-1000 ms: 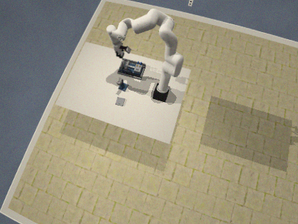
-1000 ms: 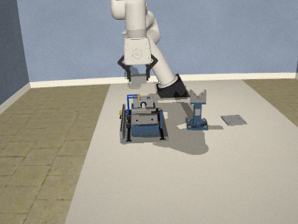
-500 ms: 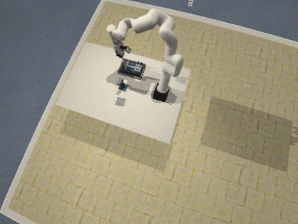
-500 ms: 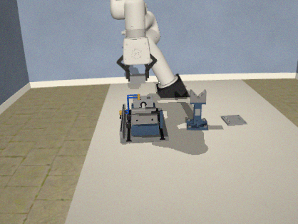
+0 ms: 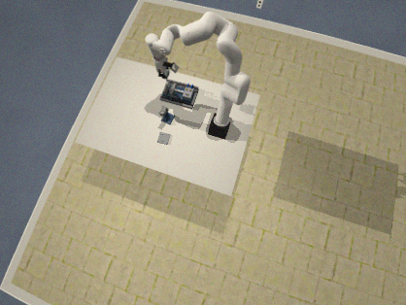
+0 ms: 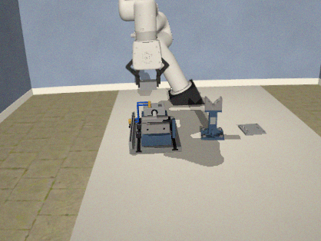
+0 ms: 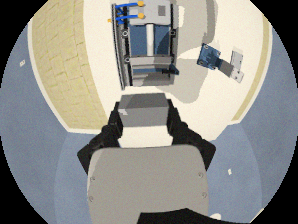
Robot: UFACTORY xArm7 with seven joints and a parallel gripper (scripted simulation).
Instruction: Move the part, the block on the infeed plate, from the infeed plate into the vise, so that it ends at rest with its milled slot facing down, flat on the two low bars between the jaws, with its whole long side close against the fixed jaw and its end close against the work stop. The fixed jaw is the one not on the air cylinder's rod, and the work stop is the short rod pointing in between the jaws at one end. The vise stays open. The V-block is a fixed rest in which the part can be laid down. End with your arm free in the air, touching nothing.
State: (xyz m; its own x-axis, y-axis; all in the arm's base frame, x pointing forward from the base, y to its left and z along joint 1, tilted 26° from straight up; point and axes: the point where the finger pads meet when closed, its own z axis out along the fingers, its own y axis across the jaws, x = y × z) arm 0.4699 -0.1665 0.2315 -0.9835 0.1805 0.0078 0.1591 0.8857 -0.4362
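Note:
My gripper is shut on the part, a grey block that hangs below the fingers, high in the air in front of and above the vise. In the wrist view the part sits between the two dark fingers, with the vise further down below. The vise is blue and grey with open jaws; nothing lies between them. The infeed plate is a small grey square at the right, with nothing on it. In the overhead view my gripper is just beside the vise.
The blue V-block stands on its post between the vise and the infeed plate. The arm's base is behind the vise. All stand on a pale mat; tiled floor surrounds it.

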